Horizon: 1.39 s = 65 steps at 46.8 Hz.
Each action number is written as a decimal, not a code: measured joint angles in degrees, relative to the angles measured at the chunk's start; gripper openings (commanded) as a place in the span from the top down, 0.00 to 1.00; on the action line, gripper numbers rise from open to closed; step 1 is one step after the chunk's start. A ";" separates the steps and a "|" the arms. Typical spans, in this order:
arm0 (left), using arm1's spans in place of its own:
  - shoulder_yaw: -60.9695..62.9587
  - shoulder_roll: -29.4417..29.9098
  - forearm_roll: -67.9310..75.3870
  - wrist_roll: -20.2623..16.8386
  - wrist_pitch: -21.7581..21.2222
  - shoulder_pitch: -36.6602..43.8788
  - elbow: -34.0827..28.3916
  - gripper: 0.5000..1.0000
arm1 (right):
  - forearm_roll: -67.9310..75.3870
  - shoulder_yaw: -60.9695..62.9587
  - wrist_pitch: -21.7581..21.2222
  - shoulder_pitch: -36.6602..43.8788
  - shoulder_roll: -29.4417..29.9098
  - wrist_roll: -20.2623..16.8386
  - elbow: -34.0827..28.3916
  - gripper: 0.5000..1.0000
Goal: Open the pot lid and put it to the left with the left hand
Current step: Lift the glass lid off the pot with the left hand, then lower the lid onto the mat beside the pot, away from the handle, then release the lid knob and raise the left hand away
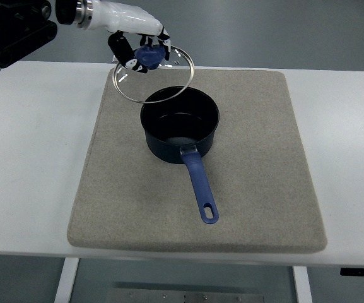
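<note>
Upper left of the frame, my left hand (137, 45) holds the glass lid (152, 72) aloft, fingers (123, 52) pinched around its blue knob (149, 55). It hangs tilted above the far rim of the open blue pot (180, 124), which sits on the grey mat (270, 189) with its handle (200, 186) pointing toward the lower frame. My judgement: carry the lid further left, clear of the rim, level it, and lower it flat onto the table (36, 158) before letting go.
</note>
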<state>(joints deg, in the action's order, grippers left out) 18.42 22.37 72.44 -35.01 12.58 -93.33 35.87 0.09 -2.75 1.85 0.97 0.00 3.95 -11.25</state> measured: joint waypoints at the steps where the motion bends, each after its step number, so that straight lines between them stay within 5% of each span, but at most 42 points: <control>1: 0.18 0.26 -0.07 0.00 -0.02 0.17 -0.90 1.00 | 0.00 -0.02 0.00 -0.01 0.00 0.00 0.00 0.17; 11: 0.46 0.95 -0.26 0.01 -0.03 4.80 -8.31 1.00 | 0.00 0.00 0.00 0.00 0.00 0.00 0.00 0.17; 33: 0.43 0.01 -0.10 0.01 -2.13 11.51 -10.88 0.99 | 0.00 -0.01 0.00 0.01 0.00 0.00 0.00 0.17; 43: -0.18 -2.60 -0.69 0.00 -3.07 15.14 -12.33 0.55 | 0.00 0.00 0.00 -0.01 0.00 0.00 0.00 0.17; 58: -0.50 -4.59 -4.25 0.01 -5.91 18.07 -13.15 0.08 | 0.00 -0.02 0.00 0.00 0.00 0.00 0.00 0.17; 65: -0.76 -4.43 -7.37 0.01 -5.94 18.08 -13.14 0.02 | 0.00 0.00 0.00 0.00 0.00 0.00 0.00 0.17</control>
<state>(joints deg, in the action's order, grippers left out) 17.66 17.94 65.07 -35.00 6.64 -75.25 22.73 0.09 -2.75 1.85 0.97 0.00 3.95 -11.25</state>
